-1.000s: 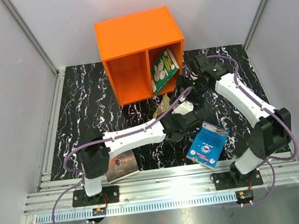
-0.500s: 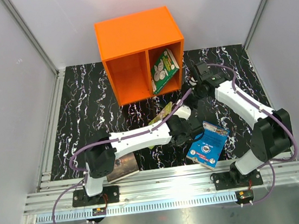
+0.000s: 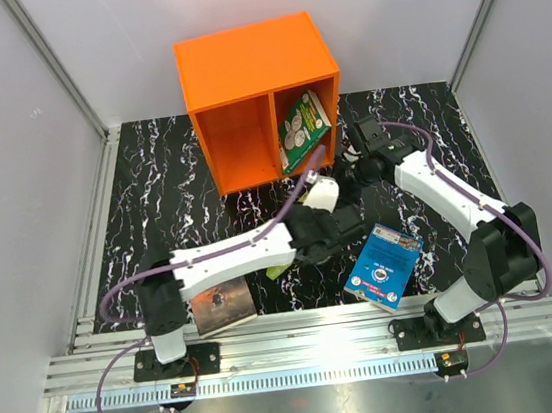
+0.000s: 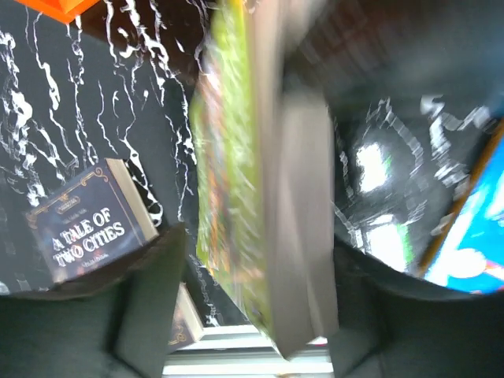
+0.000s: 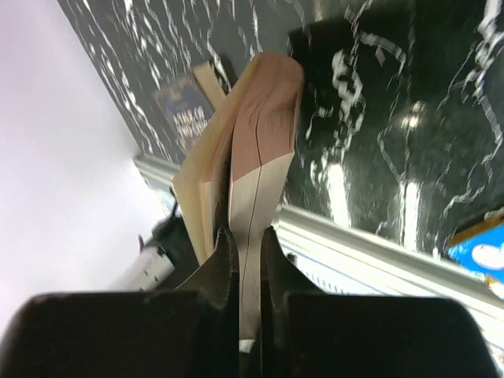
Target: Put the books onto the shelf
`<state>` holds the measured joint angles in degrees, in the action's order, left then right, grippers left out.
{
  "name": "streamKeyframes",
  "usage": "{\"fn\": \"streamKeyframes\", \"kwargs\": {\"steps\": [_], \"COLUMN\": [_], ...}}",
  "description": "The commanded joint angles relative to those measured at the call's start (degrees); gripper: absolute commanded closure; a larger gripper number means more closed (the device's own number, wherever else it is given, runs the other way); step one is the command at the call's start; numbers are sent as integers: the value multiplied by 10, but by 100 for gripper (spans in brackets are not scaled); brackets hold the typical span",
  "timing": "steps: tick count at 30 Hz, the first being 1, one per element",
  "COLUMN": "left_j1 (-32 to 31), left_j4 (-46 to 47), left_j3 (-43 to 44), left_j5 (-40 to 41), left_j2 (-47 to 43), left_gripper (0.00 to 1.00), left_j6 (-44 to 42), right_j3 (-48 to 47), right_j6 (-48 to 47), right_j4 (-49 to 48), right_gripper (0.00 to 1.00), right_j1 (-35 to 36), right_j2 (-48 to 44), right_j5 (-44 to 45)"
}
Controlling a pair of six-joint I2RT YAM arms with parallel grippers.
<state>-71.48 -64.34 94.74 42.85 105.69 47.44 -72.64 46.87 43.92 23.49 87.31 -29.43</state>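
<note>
1. The left arm lies low and long, reaching from its near-left base across the bench (image 3: 173, 189) towards the middle. Its wrist is bent, so the left pincer (image 3: 322, 233) points down at the marble.
2. That pincer is spread wide. One green book (image 4: 232, 197) stands edge-on in the gap between the fingers. There's room on both sides, but the wrist view is smeared and I cannot tell whether a finger brushes the cover.
3. Over to the right arm: its elbow is folded out on the right side and its forearm angles far and left. The right pincer (image 3: 345, 178) sits just beyond the left one and aims back towards the near-left.
4. The right pincer is pressed together on that same green book. It pinches a thin edge, and the pages fan away from the fingertips.
5. So the book hangs in the air between the two pincers, off the bench, gripped by the right one only.
6. The orange shelf (image 3: 248, 64) stands just beyond the right pincer. A second green book (image 3: 304, 127) leans in its right compartment, and the left compartment holds nothing visible.
7. The blue book (image 3: 384, 266) lies flat just right of the left pincer, on the near side.
8. The book (image 3: 223, 304), "A Tale of Two Cities", lies flat well to the left of the left pincer, beside the left arm's base.
</note>
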Motion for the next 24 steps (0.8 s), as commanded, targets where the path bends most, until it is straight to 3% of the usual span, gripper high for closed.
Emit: {"fn": "streamKeyframes", "kwargs": {"steps": [1, 2, 5, 16, 21, 24], "left_j1": [18, 18, 18, 19, 19, 21], "left_j4": [19, 9, -51, -220, -117, -46], "left_j3": [-24, -37, -47, -147, -211, -282], "left_j5": [57, 59, 76, 86, 61, 30], "left_j2": [-87, -97, -132, -364, -508, -544], "left_gripper": [29, 17, 1, 1, 1, 1], "left_j6": [71, 89, 125, 289, 208, 142], "right_j3": [-58, -65, -99, -181, -171, -146], "right_j6": [-22, -26, -43, -112, -112, -101], "right_j4": [62, 65, 89, 179, 175, 166], "right_gripper": [100, 100, 100, 100, 100, 100], "right_j1": [20, 20, 20, 20, 20, 20], "right_j2": [-7, -5, 5, 1, 0, -13], "right_j5": [-27, -24, -7, 87, 86, 78]}}
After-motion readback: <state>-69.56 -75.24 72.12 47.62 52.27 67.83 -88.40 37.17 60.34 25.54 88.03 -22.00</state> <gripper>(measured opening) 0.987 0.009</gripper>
